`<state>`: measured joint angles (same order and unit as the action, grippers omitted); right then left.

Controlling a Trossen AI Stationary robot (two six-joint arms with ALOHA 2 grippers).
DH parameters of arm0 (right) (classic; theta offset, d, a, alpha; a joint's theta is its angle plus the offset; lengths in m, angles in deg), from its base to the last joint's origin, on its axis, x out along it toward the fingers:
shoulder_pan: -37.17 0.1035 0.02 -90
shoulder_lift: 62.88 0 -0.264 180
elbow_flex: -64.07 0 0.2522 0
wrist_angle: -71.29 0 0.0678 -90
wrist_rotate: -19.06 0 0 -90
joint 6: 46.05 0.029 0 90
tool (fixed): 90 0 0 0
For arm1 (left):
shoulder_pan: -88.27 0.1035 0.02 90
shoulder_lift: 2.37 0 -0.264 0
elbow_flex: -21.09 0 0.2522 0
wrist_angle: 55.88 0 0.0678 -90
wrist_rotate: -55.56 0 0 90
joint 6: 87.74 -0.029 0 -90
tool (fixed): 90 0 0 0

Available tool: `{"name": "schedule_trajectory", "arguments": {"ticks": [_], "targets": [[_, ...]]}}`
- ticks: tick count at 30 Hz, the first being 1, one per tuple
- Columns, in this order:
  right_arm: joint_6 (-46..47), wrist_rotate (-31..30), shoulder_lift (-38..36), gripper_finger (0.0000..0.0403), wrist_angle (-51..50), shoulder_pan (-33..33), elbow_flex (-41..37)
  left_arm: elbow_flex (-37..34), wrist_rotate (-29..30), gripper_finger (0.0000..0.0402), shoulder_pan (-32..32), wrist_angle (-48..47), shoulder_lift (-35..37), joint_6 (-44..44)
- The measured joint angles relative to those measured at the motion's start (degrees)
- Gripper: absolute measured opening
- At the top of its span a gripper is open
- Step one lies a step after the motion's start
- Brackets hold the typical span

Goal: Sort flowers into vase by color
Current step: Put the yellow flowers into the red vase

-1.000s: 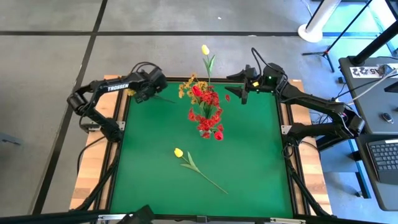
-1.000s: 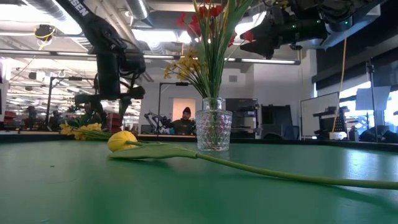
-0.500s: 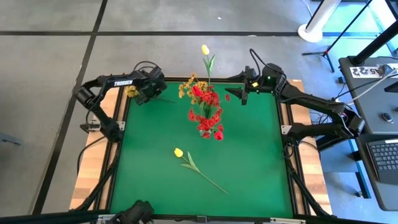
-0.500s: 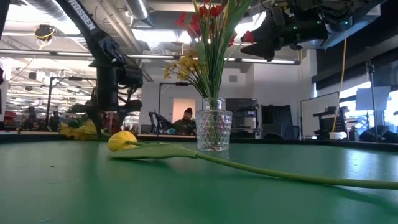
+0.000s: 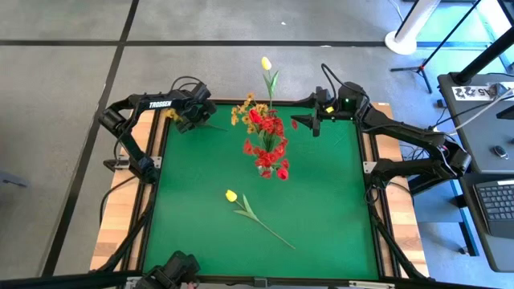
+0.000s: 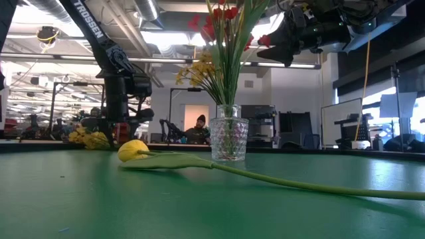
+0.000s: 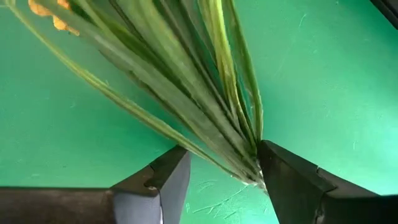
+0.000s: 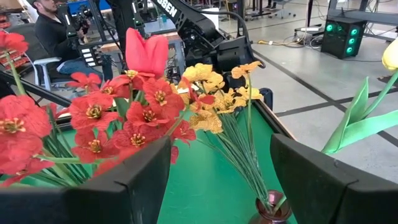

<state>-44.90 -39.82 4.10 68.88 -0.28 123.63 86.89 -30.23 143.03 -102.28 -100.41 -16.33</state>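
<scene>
A glass vase (image 6: 228, 139) stands mid-table (image 5: 266, 159) and holds red flowers (image 8: 134, 112); a dark red vase behind it holds a yellow-orange spray (image 8: 214, 93) and a tall yellow tulip (image 5: 265, 63). Another yellow tulip (image 5: 230, 196) lies on its side on the mat. A yellow-orange spray (image 5: 170, 116) lies at the far-left corner, blooms (image 6: 93, 138) on the table. My left gripper (image 7: 217, 158) is open and low over it, with its green stems (image 7: 186, 87) between the fingers. My right gripper (image 5: 309, 124) is open, high, to the right of the bouquet. My left gripper comes from above with its fingers across the spray's stems, near their cut end (image 7: 254, 174). The bundle lies against the inner side of one finger (image 7: 273, 168); the other finger (image 7: 168, 177) stands apart from it. The spray rests on the table.
The green mat (image 5: 321, 209) has free room on its right half and near-left part. A wooden frame (image 5: 152, 152) borders it. A person sits in the room beyond the far edge (image 6: 200, 126).
My left gripper has come down toward the table at the far-left corner, over the stems of the lying yellow-orange spray. The right arm has kept still.
</scene>
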Motion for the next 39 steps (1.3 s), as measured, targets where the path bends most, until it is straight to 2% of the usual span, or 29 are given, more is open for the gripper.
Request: {"name": "schedule_trajectory", "arguments": {"ticks": [5,14,16,22,27,31,35,39], "targets": [[0.02,0.01,0.0,0.0273,0.01,0.0,0.0,-0.04,0.57,0.0147,-0.02,-0.72,-0.08,-1.4],[0.72,0.0,0.0,0.0273,0.72,0.0,0.0,-0.09,3.39,0.0028,-2.1,-0.16,-0.19,-5.13],[0.94,0.02,0.0,0.0273,0.81,0.0,0.0,-0.14,4.02,0.0012,-3.25,0.32,0.06,-7.09],[3.03,0.02,0.0,0.0273,1.6,0.0,0.0,1.79,4.02,0.0011,-10.33,1.33,4.39,-11.01],[3.4,0.0,0.0,0.0273,1.68,0.0,0.0,5.32,11.0,0.0008,-16.14,0.19,11.26,-13.93],[3.43,-0.03,0.0,0.0273,1.51,0.0,0.0,9.25,16.87,0.0008,-21.09,1.87,17.51,-20.27],[2.45,-1.82,-0.02,0.0273,0.54,-0.02,0.0,11.73,21.48,0.0008,-25.99,9.19,22.2,-30.28],[1.01,-4.74,-0.97,0.0273,-1.34,-0.07,-0.02,11.91,22.76,0.0008,-29.44,20.41,24.96,-40.89]]}}
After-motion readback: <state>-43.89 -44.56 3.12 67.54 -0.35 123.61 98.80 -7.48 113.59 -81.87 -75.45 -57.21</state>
